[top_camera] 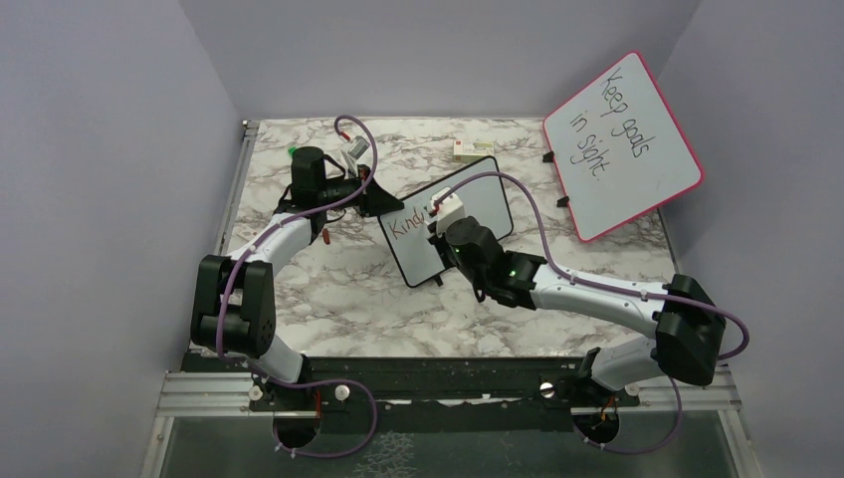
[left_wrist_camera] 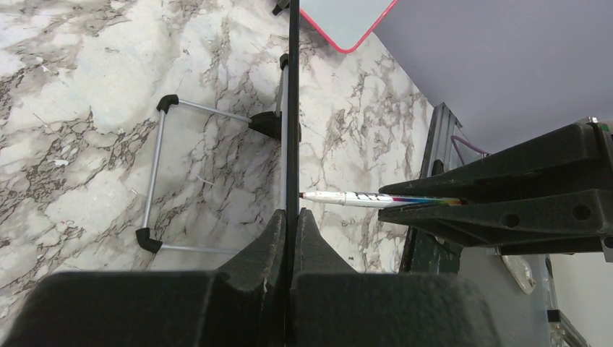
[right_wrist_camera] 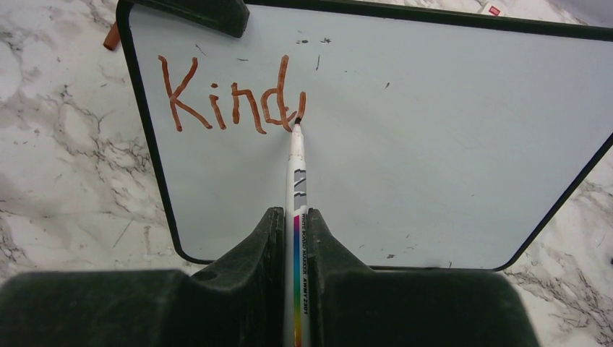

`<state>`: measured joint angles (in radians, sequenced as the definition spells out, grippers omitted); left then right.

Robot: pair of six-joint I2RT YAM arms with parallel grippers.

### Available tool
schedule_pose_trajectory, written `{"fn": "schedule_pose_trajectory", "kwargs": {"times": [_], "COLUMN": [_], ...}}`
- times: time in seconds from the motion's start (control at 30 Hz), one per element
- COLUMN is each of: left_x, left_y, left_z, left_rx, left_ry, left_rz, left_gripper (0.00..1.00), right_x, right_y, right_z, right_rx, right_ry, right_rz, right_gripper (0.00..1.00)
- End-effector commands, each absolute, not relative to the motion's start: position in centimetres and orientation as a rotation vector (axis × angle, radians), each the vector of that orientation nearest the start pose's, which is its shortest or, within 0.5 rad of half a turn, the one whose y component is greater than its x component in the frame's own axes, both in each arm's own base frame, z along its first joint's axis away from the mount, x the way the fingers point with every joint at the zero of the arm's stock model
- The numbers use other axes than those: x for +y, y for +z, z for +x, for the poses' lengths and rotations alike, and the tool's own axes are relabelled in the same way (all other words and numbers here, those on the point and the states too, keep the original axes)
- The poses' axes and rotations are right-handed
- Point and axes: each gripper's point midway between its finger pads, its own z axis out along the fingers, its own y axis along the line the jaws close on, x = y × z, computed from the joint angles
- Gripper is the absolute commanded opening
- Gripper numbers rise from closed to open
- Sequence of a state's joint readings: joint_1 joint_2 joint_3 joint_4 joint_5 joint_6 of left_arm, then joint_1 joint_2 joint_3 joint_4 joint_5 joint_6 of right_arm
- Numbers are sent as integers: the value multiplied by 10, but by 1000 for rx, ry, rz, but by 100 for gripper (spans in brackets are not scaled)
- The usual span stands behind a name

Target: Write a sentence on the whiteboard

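Observation:
The small black-framed whiteboard stands tilted mid-table; it fills the right wrist view. Red-brown letters "Kind" and the start of another stroke are on it, also seen from above. My left gripper is shut on the board's left edge, seen edge-on in the left wrist view, fingers either side. My right gripper is shut on a white marker with a rainbow stripe, its tip touching the board after the "d". The marker also shows in the left wrist view.
A larger pink-framed board reading "Keep goals in sight" leans at the back right. A small white box lies behind the small board. A marker cap lies left of it. A wire stand sits on the marble table.

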<state>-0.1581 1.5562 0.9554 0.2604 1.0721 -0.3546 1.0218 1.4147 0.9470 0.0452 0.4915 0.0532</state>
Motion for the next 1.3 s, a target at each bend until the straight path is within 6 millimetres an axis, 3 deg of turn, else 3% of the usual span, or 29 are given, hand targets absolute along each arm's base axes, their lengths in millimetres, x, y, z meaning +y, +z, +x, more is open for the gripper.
{"fn": "schedule_pose_trajectory", "kwargs": {"times": [0.0,0.33,0.9,1.27], "left_x": [-220,-220,-220,-220], "left_y": [200,200,200,201], "left_z": [340,340,339,339], "left_rx": [1881,1881,1879,1878], "left_ry": [-1393,-1394,-1398,-1397], "left_rz": [592,593,597,597], "left_gripper": [0,0,0,0], "right_x": [311,309,315,310], "right_y": [176,173,204,208], "right_z": [279,281,299,305], "right_rx": [1897,1893,1787,1774], "right_ry": [235,217,212,191], "right_rz": [-657,-650,-577,-552], "right_gripper": [1,1,1,1]}}
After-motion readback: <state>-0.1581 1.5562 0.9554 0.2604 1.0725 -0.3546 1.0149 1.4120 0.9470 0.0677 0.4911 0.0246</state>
